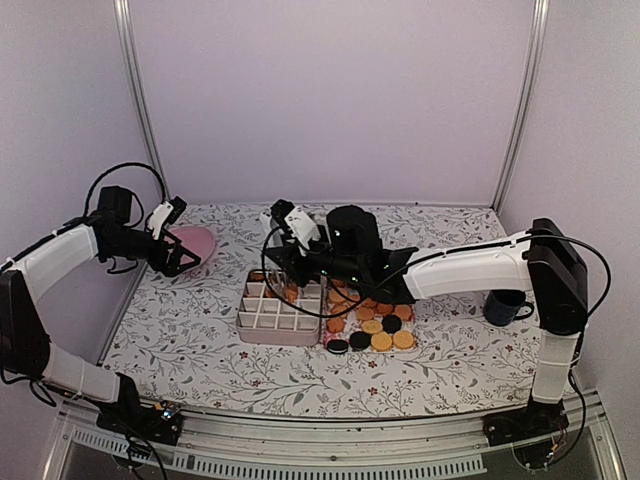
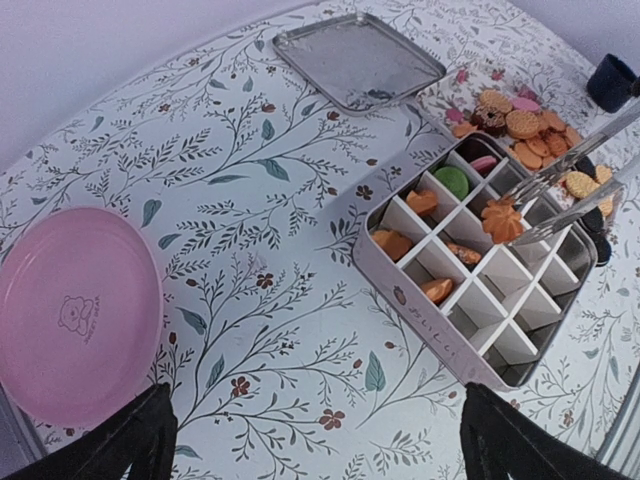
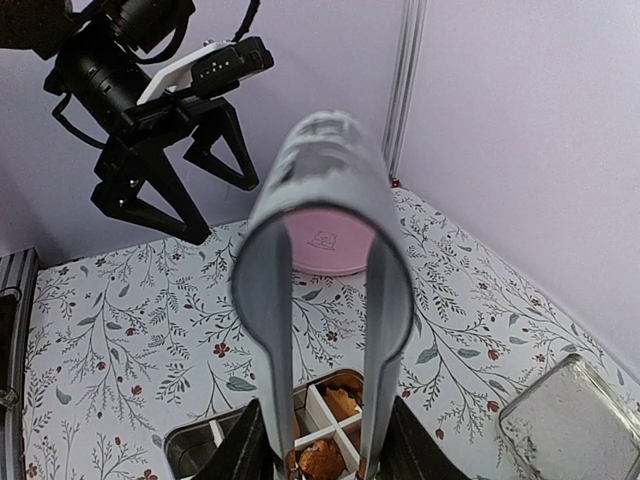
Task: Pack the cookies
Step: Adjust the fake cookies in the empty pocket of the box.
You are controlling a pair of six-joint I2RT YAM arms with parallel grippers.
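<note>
The cookies lie in a pile on a patterned sheet right of the white compartment box; most are golden-orange, some black. A few cookies sit in the box's cells. My right gripper is shut on metal tongs, seen from the left wrist as tongs. A flower-shaped orange cookie sits between the tong tips over a middle cell. My left gripper is open and holds nothing, above the cloth by the pink plate.
A metal lid lies behind the box. A dark mug stands at the right. The left gripper hovers at the far left next to the plate.
</note>
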